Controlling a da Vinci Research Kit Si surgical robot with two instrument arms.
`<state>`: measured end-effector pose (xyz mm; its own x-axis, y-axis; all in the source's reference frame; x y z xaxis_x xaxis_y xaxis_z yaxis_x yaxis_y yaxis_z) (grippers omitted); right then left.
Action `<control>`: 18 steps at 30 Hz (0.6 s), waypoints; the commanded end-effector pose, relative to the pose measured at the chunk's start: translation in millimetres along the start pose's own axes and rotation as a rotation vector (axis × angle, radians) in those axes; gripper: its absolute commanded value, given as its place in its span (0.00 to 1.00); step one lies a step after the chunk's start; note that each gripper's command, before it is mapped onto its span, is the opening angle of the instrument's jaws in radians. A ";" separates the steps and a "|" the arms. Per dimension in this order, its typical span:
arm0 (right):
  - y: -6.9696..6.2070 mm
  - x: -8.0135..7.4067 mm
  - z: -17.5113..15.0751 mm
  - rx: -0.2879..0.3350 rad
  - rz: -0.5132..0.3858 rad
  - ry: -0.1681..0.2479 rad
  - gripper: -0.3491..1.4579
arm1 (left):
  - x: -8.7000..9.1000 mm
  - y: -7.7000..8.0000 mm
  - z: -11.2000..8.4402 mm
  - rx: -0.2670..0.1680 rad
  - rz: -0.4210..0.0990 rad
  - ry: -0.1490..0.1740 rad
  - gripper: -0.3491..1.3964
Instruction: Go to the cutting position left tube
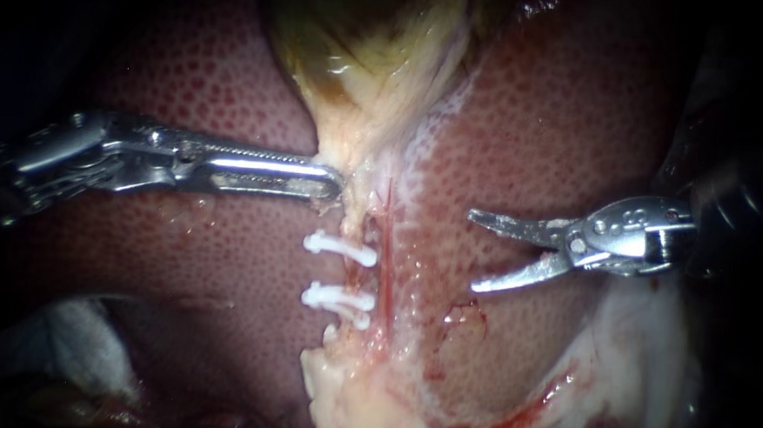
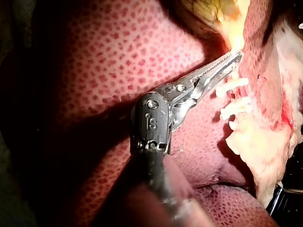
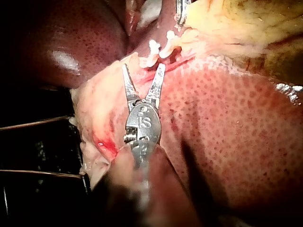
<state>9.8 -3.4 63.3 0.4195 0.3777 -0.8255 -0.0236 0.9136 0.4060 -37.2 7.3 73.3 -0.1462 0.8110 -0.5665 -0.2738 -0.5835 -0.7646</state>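
Risk: my right instrument [image 1: 472, 252], blades apart and empty, could nick the red strand [image 1: 387, 240] or strike the clips [image 1: 340, 248] | left tube [image 1: 352, 273] under those clips, long axis running gallbladder [image 1: 364, 39] to stump [image 1: 346, 395] | my left instrument [image 1: 335, 185] clenched on pale tissue [image 1: 353, 173] above them.

The liver [image 1: 561, 119] is seen in dark red-brown, patterned all over with small red dots set in a fine paler net. A whitish band is shown along its edge by the gallbladder [image 1: 364, 39], which is coloured yellow-green to olive with cream streaks toward its neck. Two white clips [image 1: 340, 248] are seen on a pale pinkish tube [image 1: 355, 274], with a thin red line traced just beside it. Cream-white tissue [image 1: 363, 405] below is smeared with bright red. The left instrument [image 1: 331, 182] and right instrument [image 1: 474, 251] are seen in shiny silver.
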 end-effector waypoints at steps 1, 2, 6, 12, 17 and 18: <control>0.0 0.0 0.0 0.003 0.000 0.000 0.99 | 0.0 0.1 -0.1 0.000 0.000 0.000 0.00; 0.0 0.0 0.0 0.003 0.000 0.000 0.99 | 0.0 0.1 -0.2 0.000 0.000 0.000 0.00; 0.0 -0.1 0.1 0.008 0.000 0.002 0.99 | 0.3 0.4 -0.9 -0.004 -0.001 -0.001 0.00; 0.0 -0.1 0.1 0.011 -0.001 0.003 0.99 | 2.4 0.8 -3.9 0.008 -0.015 0.005 0.00; 0.0 -0.1 0.1 0.011 -0.001 0.003 0.99 | 5.2 1.3 -7.9 0.019 -0.008 0.052 0.00; 0.0 -0.1 0.1 0.011 -0.001 0.003 0.99 | 5.7 1.4 -8.6 0.020 -0.006 0.062 0.00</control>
<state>9.8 -3.5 63.4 0.4165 0.3773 -0.8271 -0.0136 0.9123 0.4093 -29.9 11.0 65.8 -0.0836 0.8103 -0.5800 -0.2977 -0.5758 -0.7615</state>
